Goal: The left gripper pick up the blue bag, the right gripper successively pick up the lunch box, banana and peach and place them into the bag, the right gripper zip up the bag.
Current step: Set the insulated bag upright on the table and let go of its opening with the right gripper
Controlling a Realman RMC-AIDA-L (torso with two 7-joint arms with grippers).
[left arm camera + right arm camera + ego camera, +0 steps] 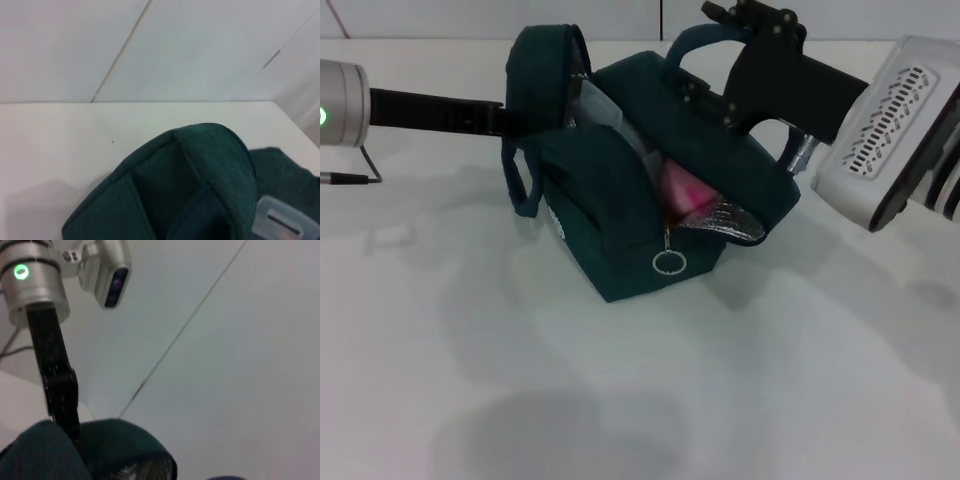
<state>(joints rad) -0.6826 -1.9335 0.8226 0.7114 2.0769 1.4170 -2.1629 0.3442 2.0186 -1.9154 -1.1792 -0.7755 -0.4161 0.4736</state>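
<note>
The blue bag (620, 200) lies tilted on the white table, its lid flap raised at the left and its mouth gaping toward me. My left gripper (503, 122) reaches in from the left and is shut on the flap's edge; the right wrist view shows it (75, 432) sunk into the teal fabric (115, 445). The pink peach (685, 190) shows inside the mouth above the folded silver lining (728, 220). A clear plastic part of the lunch box (605, 110) (285, 222) shows inside. The banana is hidden. My right gripper (712, 98) rests on the bag's top by the far handle (695, 40).
The ring zip pull (668, 262) hangs at the bag's front corner. A loop handle (520, 185) droops on the left side. The white table (620, 400) extends in front of the bag, and a wall (150, 50) rises behind it.
</note>
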